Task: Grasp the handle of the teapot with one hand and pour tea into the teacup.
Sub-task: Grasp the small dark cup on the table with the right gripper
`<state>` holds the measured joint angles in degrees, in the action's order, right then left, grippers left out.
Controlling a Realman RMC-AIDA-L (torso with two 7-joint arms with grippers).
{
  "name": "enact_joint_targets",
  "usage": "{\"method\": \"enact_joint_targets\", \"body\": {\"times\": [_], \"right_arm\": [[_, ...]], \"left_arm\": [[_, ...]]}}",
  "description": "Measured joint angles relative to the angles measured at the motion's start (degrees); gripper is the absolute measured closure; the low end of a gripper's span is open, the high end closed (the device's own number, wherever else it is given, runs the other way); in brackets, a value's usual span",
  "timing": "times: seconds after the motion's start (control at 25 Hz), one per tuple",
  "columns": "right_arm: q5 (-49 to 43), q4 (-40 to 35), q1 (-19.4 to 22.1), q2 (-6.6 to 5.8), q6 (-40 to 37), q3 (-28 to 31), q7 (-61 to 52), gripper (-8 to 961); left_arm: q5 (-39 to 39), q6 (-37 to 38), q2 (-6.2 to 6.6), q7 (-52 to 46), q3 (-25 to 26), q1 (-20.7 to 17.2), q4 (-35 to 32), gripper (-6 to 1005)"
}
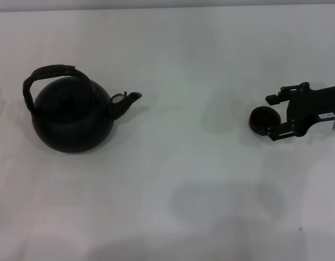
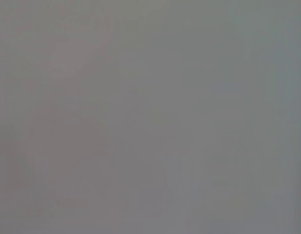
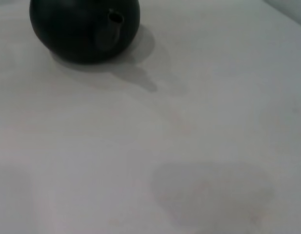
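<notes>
The matte black teapot (image 1: pixel 72 117) stands on the white table at the left, its spout (image 1: pixel 126 102) pointing right. Its arched wrapped handle (image 1: pixel 50 73) stands up over the lid. The right wrist view shows the teapot's body (image 3: pixel 84 27) and spout from afar. The small dark teacup (image 1: pixel 262 119) sits on the table at the right. My right gripper (image 1: pixel 271 117) reaches in from the right edge, open, with one finger on each side of the cup. My left gripper is out of view; the left wrist view shows only plain grey.
The white table (image 1: pixel 183 65) stretches between teapot and cup. A soft grey shadow (image 1: pixel 227 201) lies on the table near the front.
</notes>
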<state>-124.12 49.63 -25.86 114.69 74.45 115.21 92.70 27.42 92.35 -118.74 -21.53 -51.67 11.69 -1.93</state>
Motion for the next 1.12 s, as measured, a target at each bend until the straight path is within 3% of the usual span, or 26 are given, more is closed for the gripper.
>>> {"method": "enact_joint_targets", "body": {"times": [1.12], "right_arm": [[-2.3, -1.93, -0.92, 0.28, -4.55, -3.33, 0.16, 117]], "left_arm": [[0.0, -0.5, 0.0, 0.0, 0.0, 0.36, -0.08, 111]]}}
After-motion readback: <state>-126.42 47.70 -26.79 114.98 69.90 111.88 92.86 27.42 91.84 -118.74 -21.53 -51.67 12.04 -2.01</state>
